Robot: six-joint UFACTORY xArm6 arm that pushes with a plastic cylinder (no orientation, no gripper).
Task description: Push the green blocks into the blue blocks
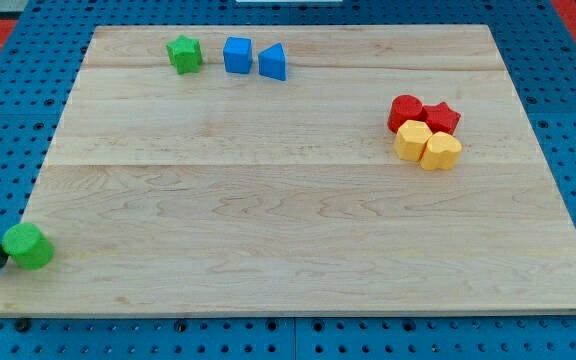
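While at the table's (288, 220) left edge, my tip (4, 255) touches the green cylinder (28, 246). No hand, just a rod; nothing grasped. Green star (184, 53) sits near blue cube (237, 55) & blue wedge (274, 62).

Wooden board (298, 220) on blue pegboard (568, 80). Right side, far half: two red blocks (405, 110), (442, 117), touching; two yellow blocks (413, 140), (441, 151) touching them on the near side.

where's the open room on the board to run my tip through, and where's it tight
Open: the wide middle and bottom of the wooden board, between the green cylinder at the left edge and the red and yellow cluster. Tight: the top row, green star, blue cube, blue wedge. My tip sits against the cylinder's left.
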